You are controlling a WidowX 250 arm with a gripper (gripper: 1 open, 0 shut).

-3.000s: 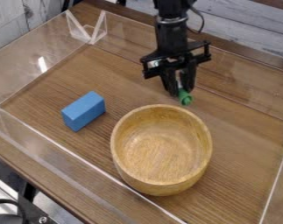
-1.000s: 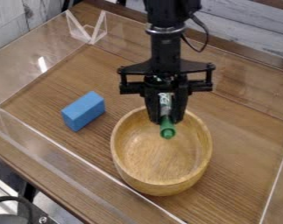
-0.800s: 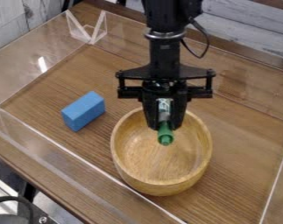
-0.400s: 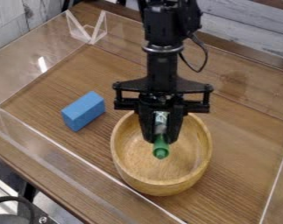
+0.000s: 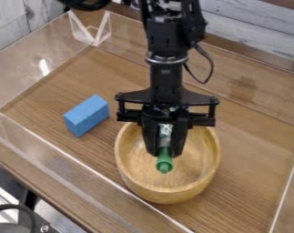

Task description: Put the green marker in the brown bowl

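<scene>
The brown bowl [image 5: 133,173] sits on the wooden tabletop at the front centre. My gripper [image 5: 167,136] hangs over the bowl's inside, pointing steeply down, shut on the green marker [image 5: 167,158]. The marker's white barrel is between the fingers and its dark green cap end pokes low into the bowl, close to the bowl's floor; whether it touches I cannot tell. The upper part of the marker is hidden between the fingers.
A blue block [image 5: 86,115] lies left of the bowl. Clear acrylic walls [image 5: 27,55] ring the tabletop, with a folded clear stand [image 5: 91,27] at the back left. The arm's black column [image 5: 170,41] rises behind the bowl.
The gripper has come toward the camera and sunk lower into the bowl, carrying the marker with it. The marker's green tip now sits deeper inside the bowl. Bowl and block have not moved.
</scene>
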